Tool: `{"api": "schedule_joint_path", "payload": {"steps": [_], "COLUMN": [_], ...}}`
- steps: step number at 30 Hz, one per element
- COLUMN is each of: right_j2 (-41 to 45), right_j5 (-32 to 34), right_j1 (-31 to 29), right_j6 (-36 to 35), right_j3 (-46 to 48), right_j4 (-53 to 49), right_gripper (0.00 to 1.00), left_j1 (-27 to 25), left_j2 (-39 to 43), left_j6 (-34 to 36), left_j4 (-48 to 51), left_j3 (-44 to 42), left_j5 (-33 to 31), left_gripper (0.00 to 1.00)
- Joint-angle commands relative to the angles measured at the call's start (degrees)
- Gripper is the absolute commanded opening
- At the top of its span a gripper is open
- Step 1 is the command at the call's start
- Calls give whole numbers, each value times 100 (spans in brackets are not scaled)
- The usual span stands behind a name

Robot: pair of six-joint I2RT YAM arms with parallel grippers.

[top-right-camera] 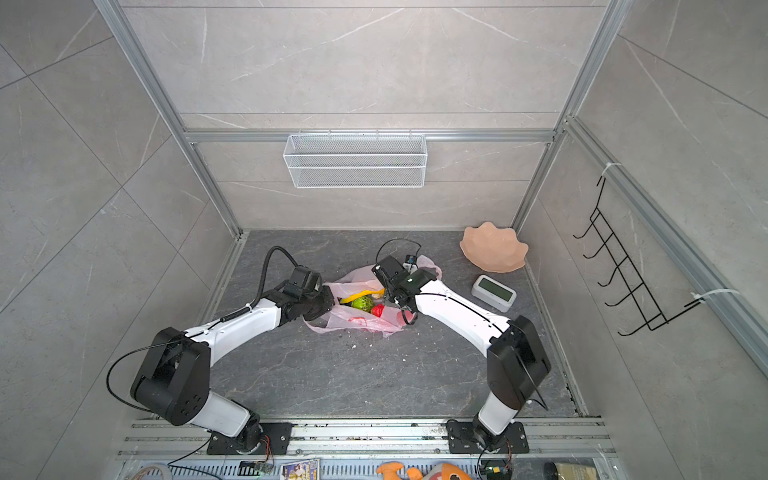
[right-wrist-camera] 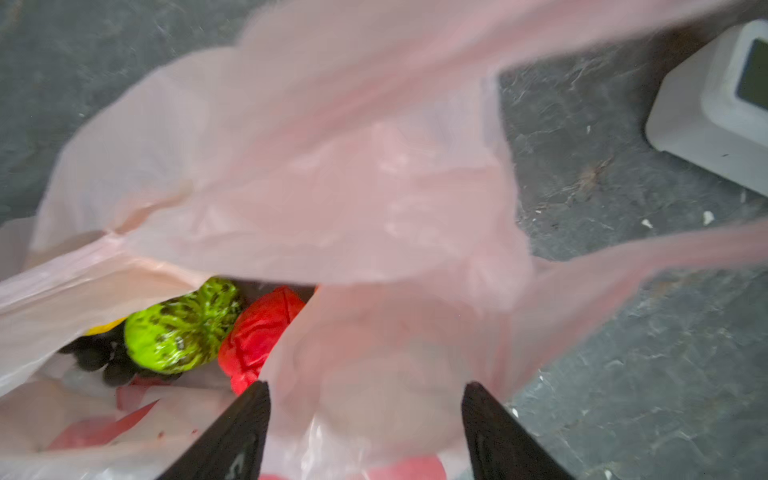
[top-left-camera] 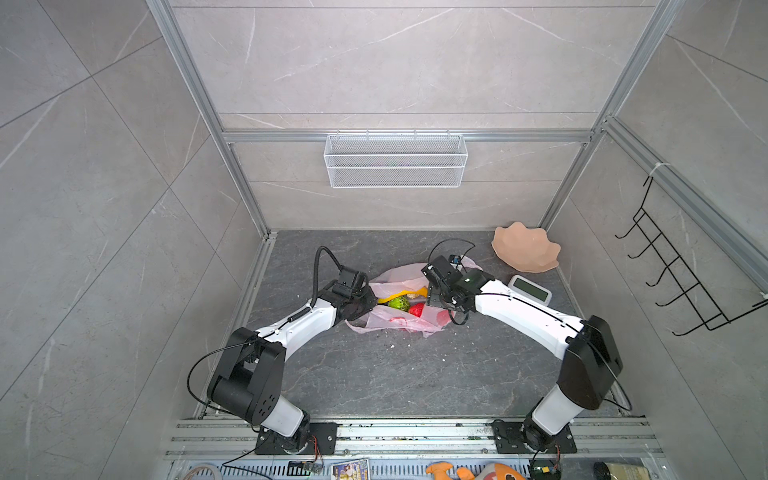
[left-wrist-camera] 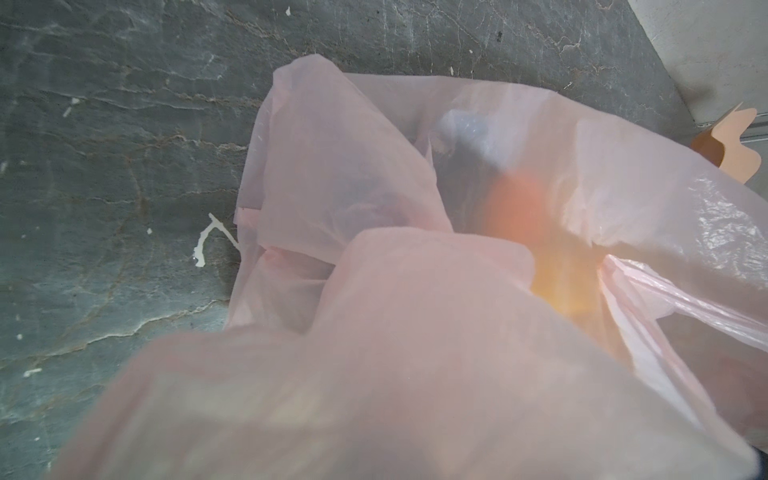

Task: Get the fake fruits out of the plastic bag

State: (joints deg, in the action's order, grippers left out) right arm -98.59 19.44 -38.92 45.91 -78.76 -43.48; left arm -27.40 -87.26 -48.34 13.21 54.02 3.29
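Peeking from the plastic bag [right-wrist-camera: 332,187], the red apple [right-wrist-camera: 259,336] sits nearest the right gripper [right-wrist-camera: 366,386], fingers apart; the left gripper [top-left-camera: 365,305] is closed.

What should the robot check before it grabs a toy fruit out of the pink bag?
1. Bag mouth open: ok. The green piece, red apple and banana show inside the plastic bag.
2. Right gripper open: ok.
3. Clear way to the fruit: not ok. Bag film hangs between its fingers.
4. Left gripper holding the bag's edge: cannot tell. It is shut, but plastic hides it.
5. White clock out of the way: ok. It stands apart from the bag.
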Motion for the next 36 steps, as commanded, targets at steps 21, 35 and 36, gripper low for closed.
{"api": "schedule_joint_path", "payload": {"steps": [21, 35, 36], "right_j2": [1138, 1779, 1810], "right_j5": [-3653, -3234, -3220], "right_j1": [1680, 1382, 1361], "right_j6": [-128, -460, -458], "right_j3": [2645, 2638, 2626], "right_j4": [4064, 3658, 3638], "right_gripper": [0, 0, 0], "left_j1": [704, -628, -746], "left_j2": [257, 449, 439], "left_j6": [299, 338, 255], "left_j4": [-49, 2364, 2580], "left_j3": [-113, 985, 1071], "left_j5": [356, -2456, -2663], "left_gripper": [6, 68, 70]}}
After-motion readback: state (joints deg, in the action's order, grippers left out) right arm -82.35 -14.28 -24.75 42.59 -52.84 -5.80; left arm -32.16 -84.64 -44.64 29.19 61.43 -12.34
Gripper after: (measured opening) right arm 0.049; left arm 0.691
